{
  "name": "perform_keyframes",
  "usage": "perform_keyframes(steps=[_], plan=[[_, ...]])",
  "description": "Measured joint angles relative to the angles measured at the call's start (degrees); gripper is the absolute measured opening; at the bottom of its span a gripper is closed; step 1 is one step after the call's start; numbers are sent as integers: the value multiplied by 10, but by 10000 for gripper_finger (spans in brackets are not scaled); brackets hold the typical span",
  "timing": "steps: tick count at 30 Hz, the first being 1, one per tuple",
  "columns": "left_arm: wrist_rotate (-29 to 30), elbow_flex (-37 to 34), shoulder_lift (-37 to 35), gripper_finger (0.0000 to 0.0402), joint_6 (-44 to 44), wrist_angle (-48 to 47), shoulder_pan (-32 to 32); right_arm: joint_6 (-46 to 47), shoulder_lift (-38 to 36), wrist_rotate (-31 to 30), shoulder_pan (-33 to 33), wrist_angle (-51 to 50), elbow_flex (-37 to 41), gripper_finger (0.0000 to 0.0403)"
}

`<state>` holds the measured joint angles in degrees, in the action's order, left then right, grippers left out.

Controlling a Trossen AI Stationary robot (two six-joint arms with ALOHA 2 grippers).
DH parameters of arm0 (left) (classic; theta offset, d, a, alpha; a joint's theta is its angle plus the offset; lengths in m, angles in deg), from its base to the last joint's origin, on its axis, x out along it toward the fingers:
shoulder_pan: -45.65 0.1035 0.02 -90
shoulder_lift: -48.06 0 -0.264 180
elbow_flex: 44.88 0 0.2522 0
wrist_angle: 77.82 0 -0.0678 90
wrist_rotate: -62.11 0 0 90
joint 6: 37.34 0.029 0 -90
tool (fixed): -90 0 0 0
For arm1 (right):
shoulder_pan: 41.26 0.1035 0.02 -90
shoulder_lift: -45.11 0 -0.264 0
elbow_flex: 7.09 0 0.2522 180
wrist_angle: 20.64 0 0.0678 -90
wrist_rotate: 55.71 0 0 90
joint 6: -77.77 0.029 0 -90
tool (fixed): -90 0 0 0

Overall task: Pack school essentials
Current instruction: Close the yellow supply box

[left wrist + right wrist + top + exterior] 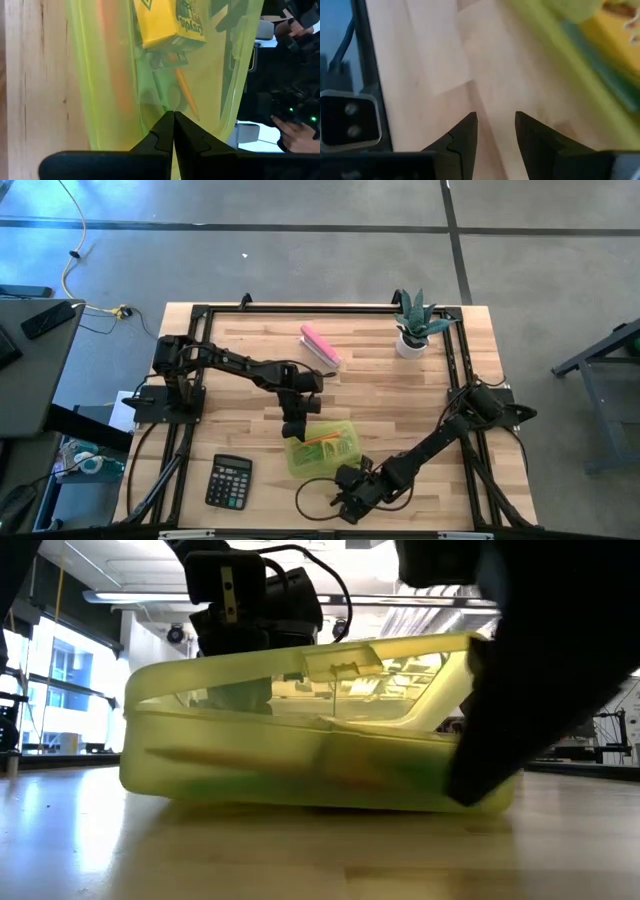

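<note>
A translucent yellow-green case (325, 448) lies on the table's near middle, its lid (300, 660) slanting, higher at one end. Through the lid I see a yellow crayon box (167, 22), a pencil (186, 95) and an orange marker (112, 60). My left gripper (293, 432) is shut and stands at the case's far-left edge. My right gripper (350, 485) is open, just off the case's near-right corner, with bare wood between its fingers (495, 120). The note pad, eraser and scissors do not show. My left gripper comes from above, pointing down, and its shut fingertips (173, 116) meet the case's translucent lid (150, 107) near its far-left edge. The case rests flat on the table under them.
A pink stapler (320, 345) lies at the far middle and a potted plant (415, 330) at the far right. A black calculator (229, 480) sits near the left of the case. A black cable loop (312, 498) lies on the near edge. My right arm's dark bulk (540, 670) covers the case's end.
</note>
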<state>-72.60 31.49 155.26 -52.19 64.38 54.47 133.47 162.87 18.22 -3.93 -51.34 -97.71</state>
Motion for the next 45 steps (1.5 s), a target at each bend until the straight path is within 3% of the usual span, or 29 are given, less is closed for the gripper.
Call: perform_keyframes(steps=[12, 23, 26, 34, 45], plan=[[8, -1, 1, 0, 0, -2, 2, -5, -5, -28, 31, -120, -81, 124], [7, -1, 1, 0, 0, -2, 2, -22, -5, -206, 17, -341, -171, 124], [7, -1, 1, 0, 0, -2, 2, -26, -5, -228, -3, -377, -182, 124], [23, -1, 1, 0, 0, -1, 1, -93, -5, -157, -67, -391, -179, 124], [29, -1, 1, 0, 0, -1, 1, -102, -3, -74, -92, -407, -179, 124]])
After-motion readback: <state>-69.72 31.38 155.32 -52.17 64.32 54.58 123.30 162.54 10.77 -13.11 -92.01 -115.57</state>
